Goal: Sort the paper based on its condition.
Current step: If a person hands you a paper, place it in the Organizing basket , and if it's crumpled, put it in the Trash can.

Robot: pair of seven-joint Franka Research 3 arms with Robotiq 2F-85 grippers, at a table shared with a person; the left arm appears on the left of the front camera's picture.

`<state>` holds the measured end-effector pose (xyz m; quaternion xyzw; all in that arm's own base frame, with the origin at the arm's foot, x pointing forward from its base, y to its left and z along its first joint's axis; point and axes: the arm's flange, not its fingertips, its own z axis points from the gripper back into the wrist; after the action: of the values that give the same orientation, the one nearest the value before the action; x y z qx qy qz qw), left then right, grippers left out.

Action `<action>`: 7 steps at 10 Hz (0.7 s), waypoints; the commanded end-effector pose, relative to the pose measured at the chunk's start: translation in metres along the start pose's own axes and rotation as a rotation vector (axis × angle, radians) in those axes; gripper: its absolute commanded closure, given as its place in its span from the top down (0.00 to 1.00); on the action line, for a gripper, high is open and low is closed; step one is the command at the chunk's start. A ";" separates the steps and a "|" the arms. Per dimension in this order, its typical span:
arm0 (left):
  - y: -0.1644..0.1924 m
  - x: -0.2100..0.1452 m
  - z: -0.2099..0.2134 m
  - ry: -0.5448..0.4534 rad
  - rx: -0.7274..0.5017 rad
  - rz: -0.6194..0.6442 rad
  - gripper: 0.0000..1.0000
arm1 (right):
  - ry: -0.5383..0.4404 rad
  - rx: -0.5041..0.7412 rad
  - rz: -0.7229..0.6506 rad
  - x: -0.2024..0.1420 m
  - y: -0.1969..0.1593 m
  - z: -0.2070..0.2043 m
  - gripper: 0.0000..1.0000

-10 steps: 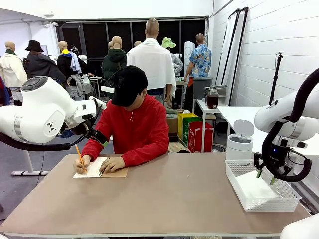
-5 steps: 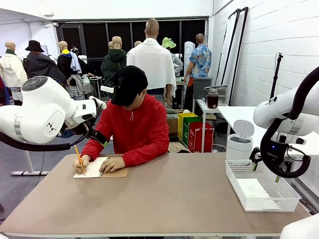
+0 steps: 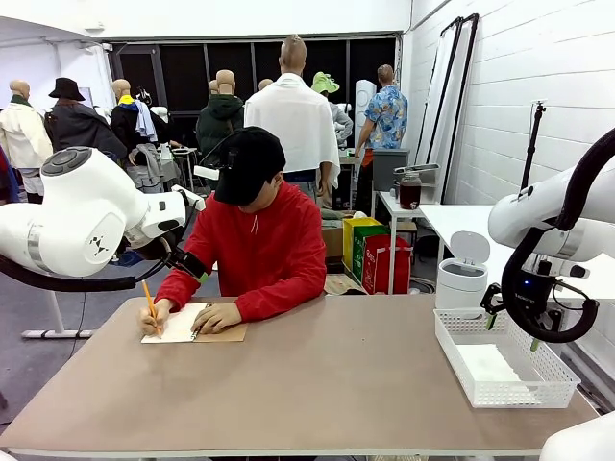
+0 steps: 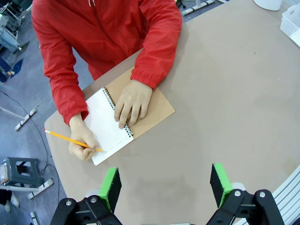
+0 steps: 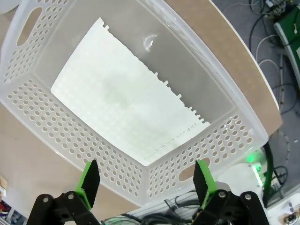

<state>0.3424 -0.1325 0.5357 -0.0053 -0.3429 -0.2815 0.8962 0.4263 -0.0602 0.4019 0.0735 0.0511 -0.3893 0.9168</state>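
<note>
Brown table (image 3: 317,384) runs across the room, with a person (image 3: 259,240) in a red top seated at its far side. On the left, the robot's left arm (image 3: 77,216) hangs above the table edge. Its left gripper (image 4: 166,182) stands with jaws wide apart over bare tabletop, nothing between them. The right arm (image 3: 557,221) reaches in from the right. Its right gripper (image 3: 511,333) hovers above a white mesh basket (image 3: 500,392) at the table's right end, its jaws spread wide and empty.

A spiral notebook (image 4: 150,110) with a brown cover lies open in front of the person. One hand (image 4: 132,101) rests flat across its binding. The other hand (image 4: 83,140) holds a yellow pencil (image 4: 70,139) at the edge of the white page.

One sheet of paper (image 5: 126,103) lies flat on the basket floor, smooth, with a torn perforated edge along one side. It sits below the right gripper, clear of its fingers (image 5: 89,180).
</note>
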 end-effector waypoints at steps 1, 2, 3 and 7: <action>0.000 0.000 0.000 -0.005 0.000 -0.002 1.00 | 0.003 -0.002 0.001 0.000 -0.001 -0.001 1.00; 0.000 0.000 0.000 -0.005 0.000 -0.002 1.00 | 0.003 -0.002 0.001 0.000 -0.001 -0.001 1.00; 0.000 0.000 0.000 -0.005 0.000 -0.002 1.00 | 0.000 0.000 0.000 0.000 0.000 0.000 1.00; 0.000 0.000 0.000 -0.005 0.000 -0.002 1.00 | -0.155 0.040 0.278 -0.053 0.043 0.050 1.00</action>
<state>0.3424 -0.1326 0.5357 -0.0052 -0.3429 -0.2817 0.8961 0.4289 -0.0144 0.4522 0.0753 -0.0094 -0.3040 0.9496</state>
